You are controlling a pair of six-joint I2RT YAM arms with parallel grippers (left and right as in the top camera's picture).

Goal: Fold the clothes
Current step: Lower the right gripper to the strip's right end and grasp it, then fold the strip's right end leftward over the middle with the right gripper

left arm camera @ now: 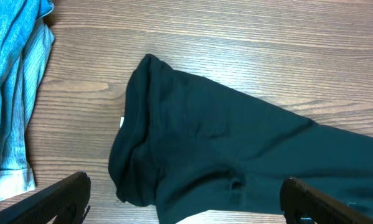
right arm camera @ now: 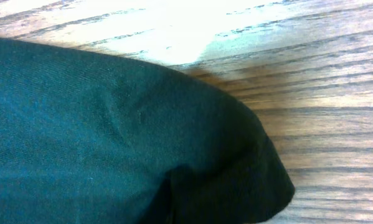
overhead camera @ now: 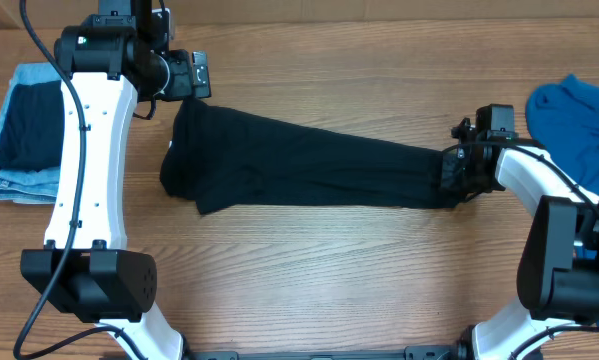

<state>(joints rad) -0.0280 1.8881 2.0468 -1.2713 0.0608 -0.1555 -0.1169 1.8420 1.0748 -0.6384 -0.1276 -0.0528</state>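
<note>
Across middle of bench (overhead camera: 309, 280), looking at black T-shirt (overhead camera: 309, 165) strung out left to right, bunched wide at left end, narrow at right. Got left gripper (left arm camera: 185, 183) hovering by far-left corner, fingers wide apart, holding nothing. Right gripper's closed on shirt: parked at narrow end, fingers buried in fabric. Probably spreading step, tbh. Best to pinch single layer at left hem, pull flat before any fold, steer clear of jeans (overhead camera: 19, 130) at left edge.
</note>
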